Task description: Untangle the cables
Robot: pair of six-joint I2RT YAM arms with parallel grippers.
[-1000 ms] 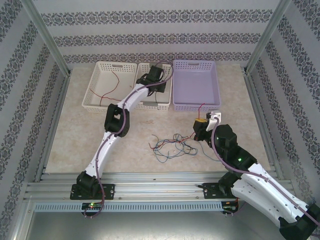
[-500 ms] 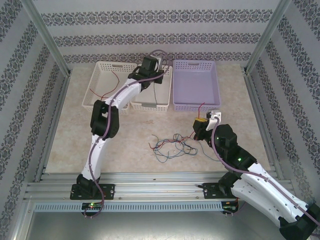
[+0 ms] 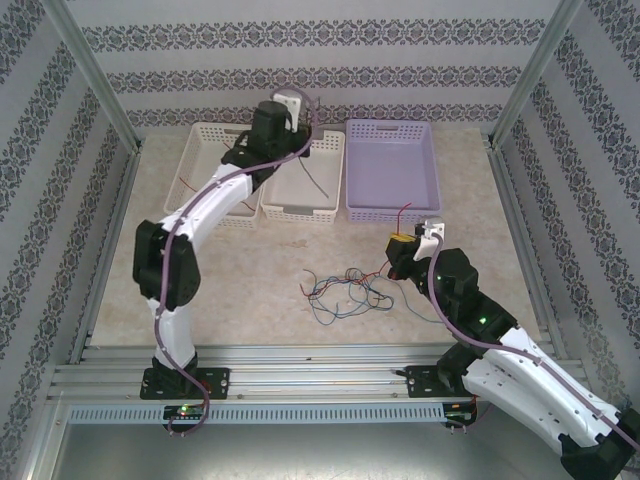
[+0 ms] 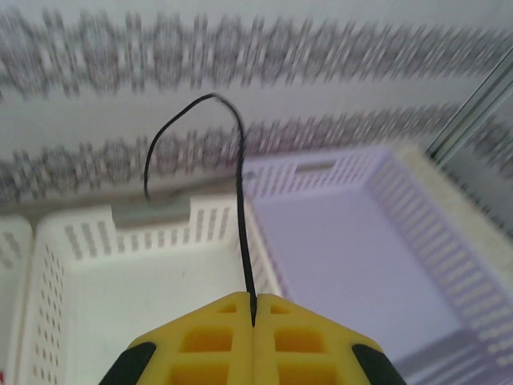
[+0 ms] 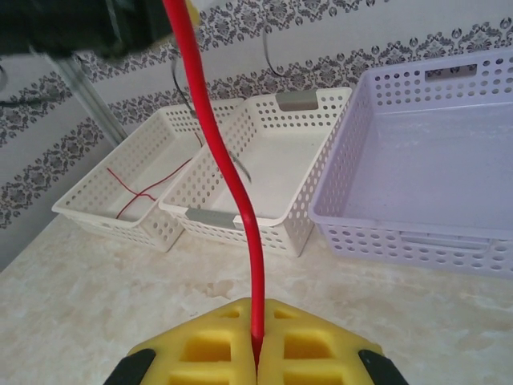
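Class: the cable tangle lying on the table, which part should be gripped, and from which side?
Probably the loose loop at the left edge of the cable tangle, from straight above: the wires lie flat on the table, and that loop sits clear of the dense middle.

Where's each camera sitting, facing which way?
Top external: overhead, from behind, looking down on beige table; left arm, right arm show.
Left wrist: above the white perforated basket, facing the patterned wall; left end effector pinching thin black cable.
Right wrist: low, facing the lilac perforated basket; right end effector pinching thin red cable.
Both wrists share that basket.
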